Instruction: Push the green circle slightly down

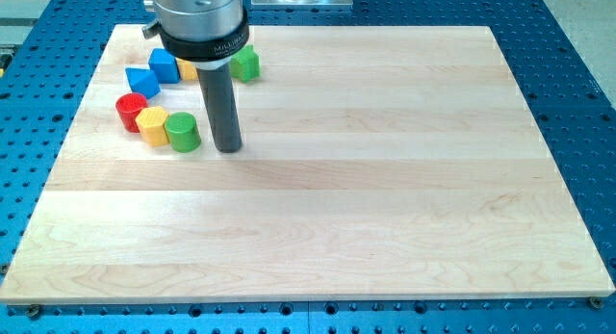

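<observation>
Item: my tip [229, 147], the lower end of a plain dark rod with no jaws to open or close, so it is gripping nothing; it is resting on the wooden board [385, 180] just to the view's right of the green circle [182, 132], very near it, though whether the two are touching is not resolvable. For a downward push the tip is probably needing to be at the circle's top side, so it is standing beside the target rather than behind it. Adjoining: a yellow block [152, 126] is pressing against the circle's left, with a red cylinder [131, 111] beyond it, so the three are forming a tight row that may be dragging along. Above: two blue blocks [142, 81] [165, 64], shapes uncertain. Partly hidden: a second yellow block [190, 72] and a second green block [245, 63] are showing only at the edges of the arm's housing, shapes unreadable.
</observation>
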